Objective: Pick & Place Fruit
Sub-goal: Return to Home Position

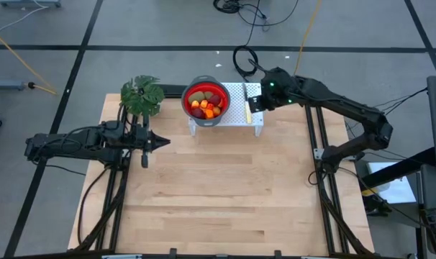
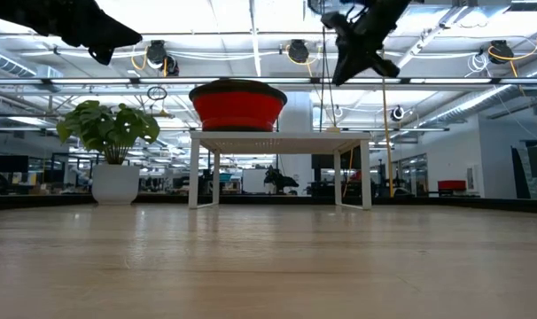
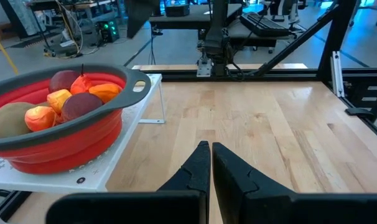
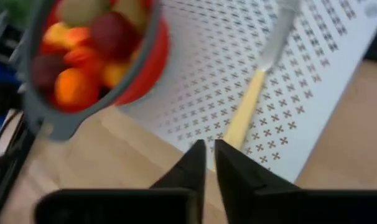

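**Left gripper**, 1. Two dark, angular fingers pressed together at the tips and holding nothing. It is raised above the left side of the worktop, near the plant, and points toward the middle.

**Right gripper**, 1. Two dark fingers drawn together with only a slit between them, empty. It hangs over the right end of the shelf, above the knife's handle.

**Small smooth toy fruit**, 1 heap, all lying inside the strainer bowl. At least two olive-brown ovals, two dark red rounds and several smaller orange and red-orange bits show. The pieces overlap, so the full number cannot be told.

**Round red strainer bowl**, 1. Ribbed red wall, grey rim and a slotted grey handle tab. It stands on the left part of the shelf.

**Flat white shelf**, 1. Rectangular and pierced all over with small cross-shaped holes, on four slim white legs. It stands at the far middle of the worktop.

**Table knife**, 1. Pale yellow handle, grey blade. It lies flat on the right part of the shelf, beside the bowl and apart from it.

**Broad-leaved green plant**, 1, in a round white pot at the far left corner.

**Pale wooden plank worktop**, 1, smooth.
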